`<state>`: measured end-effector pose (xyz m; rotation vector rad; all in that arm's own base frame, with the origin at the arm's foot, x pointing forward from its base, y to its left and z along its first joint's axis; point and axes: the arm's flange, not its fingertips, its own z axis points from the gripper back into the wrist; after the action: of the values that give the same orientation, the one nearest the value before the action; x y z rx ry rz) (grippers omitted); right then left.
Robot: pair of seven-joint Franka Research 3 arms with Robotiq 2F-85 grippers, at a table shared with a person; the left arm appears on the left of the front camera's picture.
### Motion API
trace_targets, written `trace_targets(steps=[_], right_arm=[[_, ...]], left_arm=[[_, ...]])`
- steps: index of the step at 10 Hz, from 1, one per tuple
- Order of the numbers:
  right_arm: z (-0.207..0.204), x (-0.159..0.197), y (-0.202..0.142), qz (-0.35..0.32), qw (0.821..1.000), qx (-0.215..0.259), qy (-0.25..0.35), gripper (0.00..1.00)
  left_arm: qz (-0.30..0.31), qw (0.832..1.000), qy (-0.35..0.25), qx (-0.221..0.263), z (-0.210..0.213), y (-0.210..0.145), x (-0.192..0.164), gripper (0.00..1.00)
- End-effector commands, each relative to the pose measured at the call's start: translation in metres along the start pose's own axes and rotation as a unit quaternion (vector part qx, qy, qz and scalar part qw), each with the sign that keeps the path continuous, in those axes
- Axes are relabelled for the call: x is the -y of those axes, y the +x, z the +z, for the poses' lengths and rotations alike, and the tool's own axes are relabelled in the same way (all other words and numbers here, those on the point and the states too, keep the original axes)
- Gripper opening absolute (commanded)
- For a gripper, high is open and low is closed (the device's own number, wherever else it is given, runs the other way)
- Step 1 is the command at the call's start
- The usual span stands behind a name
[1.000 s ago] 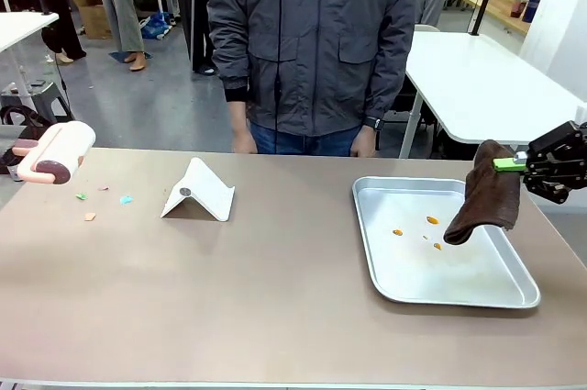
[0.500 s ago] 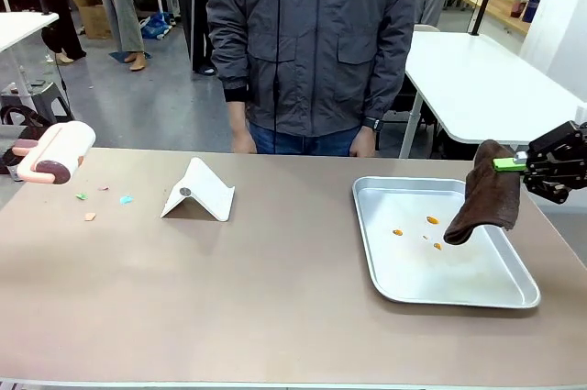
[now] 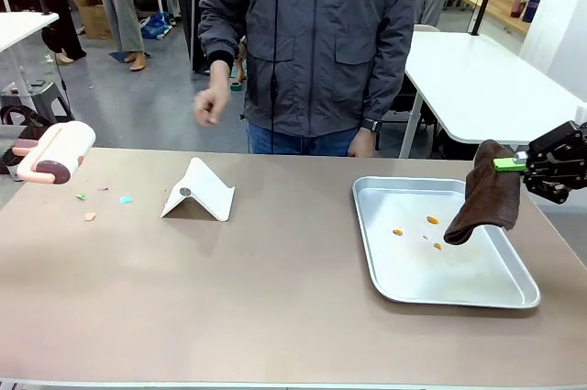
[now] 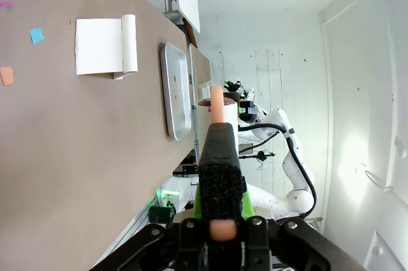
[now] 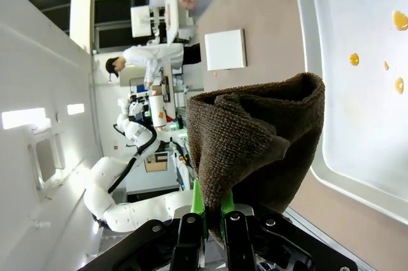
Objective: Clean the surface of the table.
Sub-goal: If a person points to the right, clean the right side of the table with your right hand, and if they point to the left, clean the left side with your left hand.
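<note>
The right tool (image 3: 515,163) is clenched on a brown cloth (image 3: 491,193) that hangs below it over a silver tray (image 3: 459,271). The left tool (image 4: 218,136) is clamped on a pink roller (image 3: 55,153) above the desk (image 3: 275,298) edge. Beyond both stands a person (image 3: 312,41).

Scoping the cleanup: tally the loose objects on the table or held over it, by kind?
Scraps on table: 4
Tray: 1
Stand: 1
Roller: 1
Cloth: 1
Total: 8
</note>
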<state>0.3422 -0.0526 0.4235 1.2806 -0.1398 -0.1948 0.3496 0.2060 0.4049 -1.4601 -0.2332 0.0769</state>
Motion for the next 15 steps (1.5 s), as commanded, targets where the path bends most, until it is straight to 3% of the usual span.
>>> trace_targets(steps=[1,8,9,11,15], right_arm=[[-0.001,-0.007,-0.002,-0.007,1.0,0.0,0.008,0.0],[-0.001,-0.007,-0.002,-0.007,1.0,0.0,0.008,0.0],[-0.001,-0.007,-0.002,-0.007,1.0,0.0,0.008,0.0],[-0.001,-0.007,-0.002,-0.007,1.0,0.0,0.008,0.0],[-0.001,-0.007,-0.002,-0.007,1.0,0.0,0.008,0.0]], left_arm=[[-0.005,1.0,-0.006,0.0,0.0,0.0,0.001,0.11],[-0.005,1.0,-0.006,0.0,0.0,0.0,0.001,0.11],[0.0,1.0,0.0,0.0,0.0,0.0,0.0,0.22],[-0.026,0.999,0.035,0.025,0.005,0.008,-0.002,0.22],[-0.058,0.977,0.192,0.067,0.043,0.038,-0.026,0.22]])
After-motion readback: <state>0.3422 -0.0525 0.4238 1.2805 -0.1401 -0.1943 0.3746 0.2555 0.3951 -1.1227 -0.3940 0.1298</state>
